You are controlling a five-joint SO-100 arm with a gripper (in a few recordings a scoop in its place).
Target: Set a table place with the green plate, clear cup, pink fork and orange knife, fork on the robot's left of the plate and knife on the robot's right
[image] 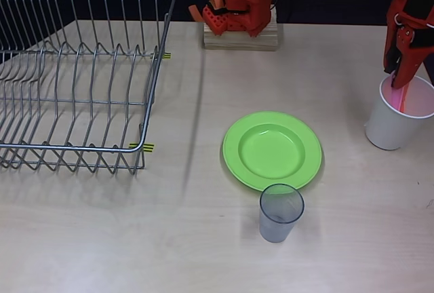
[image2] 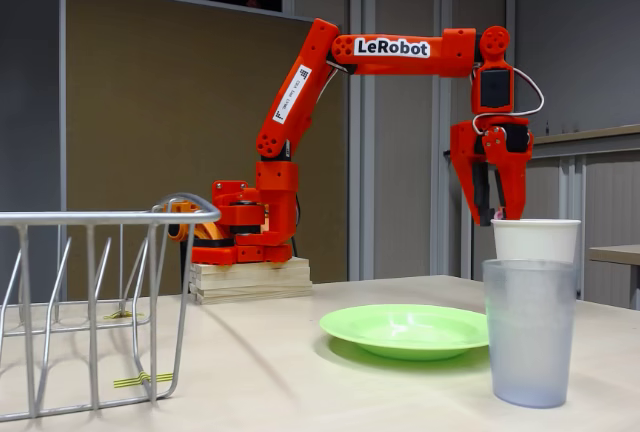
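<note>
The green plate (image: 272, 150) (image2: 405, 329) lies flat mid-table. Just in front of it in the overhead view, the clear cup (image: 280, 212) (image2: 528, 332) stands upright, close to the plate's rim. My gripper (image: 399, 84) (image2: 497, 218) hangs point-down over the mouth of a white cup (image: 399, 113) (image2: 536, 240) at the right, its tips at rim height. In the fixed view the jaws are nearly shut with a small gap between them. The white cup's inside glows pink, and a thin orange strip, likely the orange knife (image: 403, 100), leans in it. The pink fork cannot be made out clearly.
A wire dish rack (image: 74, 76) (image2: 90, 302) takes up the left of the table. My base sits on a wooden block (image: 241, 37) (image2: 250, 279) at the far edge. Bare tabletop (image: 135, 232) lies on either side of the plate.
</note>
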